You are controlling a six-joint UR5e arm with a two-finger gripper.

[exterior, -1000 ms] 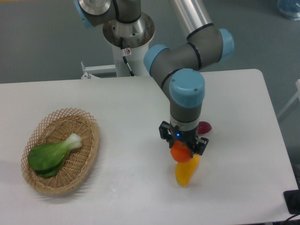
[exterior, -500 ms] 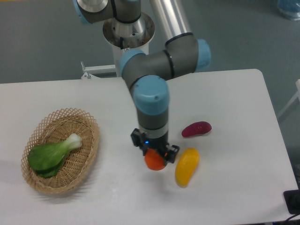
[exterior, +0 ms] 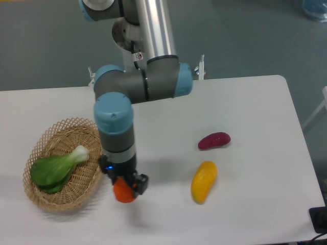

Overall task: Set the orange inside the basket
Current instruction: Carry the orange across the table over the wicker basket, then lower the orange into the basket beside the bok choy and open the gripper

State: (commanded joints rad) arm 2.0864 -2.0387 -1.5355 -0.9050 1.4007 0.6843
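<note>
orange (exterior: pixel 122 192): pinched in the hand, just past the basket's right edge and, to judge by the shadow under it, clear of the tabletop; only its lower part shows below the fingers.
hand (exterior: pixel 124 184): pointing down at a slight tilt, its two fingers pressed against the orange's sides.
basket (exterior: pixel 97 168): lies at the left of the tabletop, its near-right rim close beside the hand; the orange is not yet over the opening.
bok choy (exterior: pixel 55 168): already lies across the basket's middle and left, so bare wicker is mostly toward the right and far end.
risk, rim: if the hand travels low, the orange or a finger could catch the woven rim and push or tip the light basket.
risk, release: let go too near the edge, the round fruit could roll off the rim onto the tabletop (exterior: pixel 168 112); dropped onto the greens, it may bounce or settle unevenly.
yellow fruit (exterior: pixel 204 181) and purple piece (exterior: pixel 214 140): well apart on the right, out of the path.
hard to make out: the fingertips' contact on the orange, the true height above the tabletop, and the basket's depth.
cut off: the arm's upper links at the top edge.
</note>
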